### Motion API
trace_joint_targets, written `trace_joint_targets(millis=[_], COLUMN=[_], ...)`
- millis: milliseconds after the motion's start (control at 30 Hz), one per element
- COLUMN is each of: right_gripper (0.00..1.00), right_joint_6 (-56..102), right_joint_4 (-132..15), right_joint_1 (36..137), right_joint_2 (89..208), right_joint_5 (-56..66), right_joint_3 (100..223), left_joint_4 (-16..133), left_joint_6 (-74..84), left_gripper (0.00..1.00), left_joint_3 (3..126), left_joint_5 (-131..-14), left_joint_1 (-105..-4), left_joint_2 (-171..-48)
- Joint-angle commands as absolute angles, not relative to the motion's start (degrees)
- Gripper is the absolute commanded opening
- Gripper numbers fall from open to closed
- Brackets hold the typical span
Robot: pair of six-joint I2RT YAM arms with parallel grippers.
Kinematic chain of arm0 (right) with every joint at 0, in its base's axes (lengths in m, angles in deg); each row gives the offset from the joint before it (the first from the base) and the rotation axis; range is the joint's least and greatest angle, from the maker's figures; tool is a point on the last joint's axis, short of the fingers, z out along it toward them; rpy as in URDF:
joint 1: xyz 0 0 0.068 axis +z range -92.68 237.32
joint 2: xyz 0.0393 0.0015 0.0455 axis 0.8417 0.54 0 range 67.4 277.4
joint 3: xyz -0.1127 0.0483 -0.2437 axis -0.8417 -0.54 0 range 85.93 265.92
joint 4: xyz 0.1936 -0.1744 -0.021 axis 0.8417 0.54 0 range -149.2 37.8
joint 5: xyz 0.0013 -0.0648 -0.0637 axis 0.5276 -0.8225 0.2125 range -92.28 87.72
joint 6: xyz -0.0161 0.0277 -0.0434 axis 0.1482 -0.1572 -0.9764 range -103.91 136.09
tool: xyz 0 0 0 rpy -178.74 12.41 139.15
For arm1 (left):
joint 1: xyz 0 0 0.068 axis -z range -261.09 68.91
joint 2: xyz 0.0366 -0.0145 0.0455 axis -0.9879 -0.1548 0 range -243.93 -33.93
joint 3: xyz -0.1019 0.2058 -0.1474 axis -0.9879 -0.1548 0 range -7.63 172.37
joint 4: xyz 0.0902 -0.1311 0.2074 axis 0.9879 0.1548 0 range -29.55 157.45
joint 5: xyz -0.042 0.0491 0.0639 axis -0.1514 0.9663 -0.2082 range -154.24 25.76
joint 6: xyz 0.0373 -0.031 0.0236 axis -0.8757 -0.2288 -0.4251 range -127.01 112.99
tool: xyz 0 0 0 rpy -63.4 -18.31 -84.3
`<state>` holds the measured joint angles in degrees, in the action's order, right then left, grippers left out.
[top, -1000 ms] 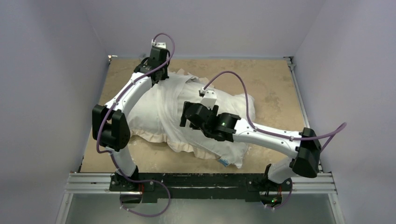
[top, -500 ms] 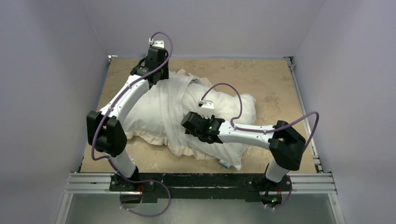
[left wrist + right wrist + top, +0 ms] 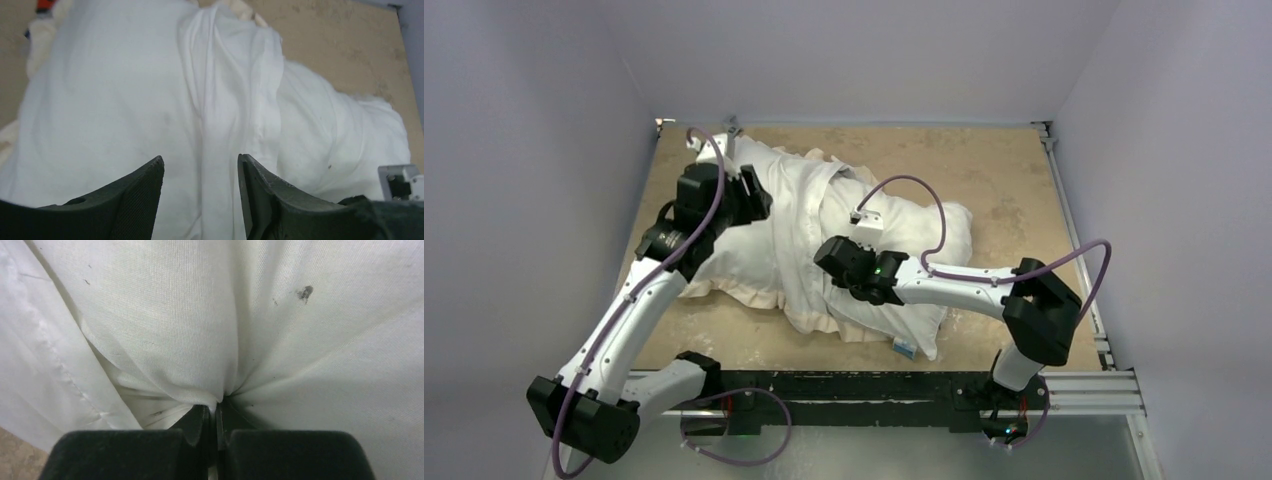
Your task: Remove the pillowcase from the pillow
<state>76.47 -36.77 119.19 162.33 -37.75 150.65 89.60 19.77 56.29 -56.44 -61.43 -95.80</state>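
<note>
The pillowcase (image 3: 764,240), white side up with a cream frill (image 3: 744,295), lies bunched over the left half of the pillow (image 3: 924,235), whose plain white right half is bare. My left gripper (image 3: 754,195) hovers open above the pillowcase (image 3: 125,100), with nothing between its fingers (image 3: 145,190). My right gripper (image 3: 829,260) sits at the pillowcase's open edge. In the right wrist view it (image 3: 216,407) is shut on a pinch of speckled white pillow (image 3: 300,340) fabric, with the pillowcase's hem (image 3: 55,360) to its left.
A small tag (image 3: 905,349) sticks out at the pillow's near corner. The tan tabletop (image 3: 1004,170) is walled on three sides, with a metal rail (image 3: 854,390) along the near edge. The right arm's camera block (image 3: 400,177) shows in the left wrist view.
My left gripper has opened, let go of the pillowcase's far end and drawn back toward the near left. My right gripper has lowered and shut on the pillow fabric.
</note>
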Motion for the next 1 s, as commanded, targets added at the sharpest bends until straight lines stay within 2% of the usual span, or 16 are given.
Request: trace_joint_targets(millis=[0, 433, 500, 533, 600, 633, 667, 967], right_gripper=[0.00, 0.00, 0.00, 0.00, 0.00, 0.00, 0.00, 0.00], right_joint_6=[75.33, 75.13, 75.50, 75.89, 76.90, 77.62, 78.54, 84.97], right_joint_4=[-34.24, -34.35, -33.99, -33.53, -32.42, -31.62, -30.71, -25.23], right_joint_1=[117.88, 117.70, 117.70, 117.70, 117.70, 117.66, 117.69, 115.20], right_joint_2=[160.16, 158.01, 158.01, 157.89, 157.49, 157.10, 156.60, 143.93], right_joint_5=[-41.05, -41.78, -41.95, -42.19, -42.99, -43.43, -43.93, -46.17], right_joint_3=[149.78, 149.65, 149.65, 149.65, 149.65, 149.65, 149.65, 150.21], left_joint_4=[86.01, 78.95, 77.71, 77.87, 79.36, 80.57, 82.10, 88.91], left_joint_6=[25.03, 31.38, 32.05, 32.09, 31.37, 30.93, 30.59, 39.69], left_gripper=[0.55, 0.50, 0.45, 0.38, 0.19, 0.05, 0.00, 0.00], left_joint_3=[45.92, 30.21, 29.17, 29.30, 30.36, 31.22, 32.16, 34.24], left_joint_5=[-68.98, -78.86, -78.19, -76.99, -73.18, -70.22, -66.93, -28.74], left_joint_1=[-61.07, -57.59, -56.99, -56.93, -56.92, -56.92, -56.92, -57.01], left_joint_2=[-94.19, -89.24, -89.85, -90.23, -90.55, -90.49, -90.33, -79.24])
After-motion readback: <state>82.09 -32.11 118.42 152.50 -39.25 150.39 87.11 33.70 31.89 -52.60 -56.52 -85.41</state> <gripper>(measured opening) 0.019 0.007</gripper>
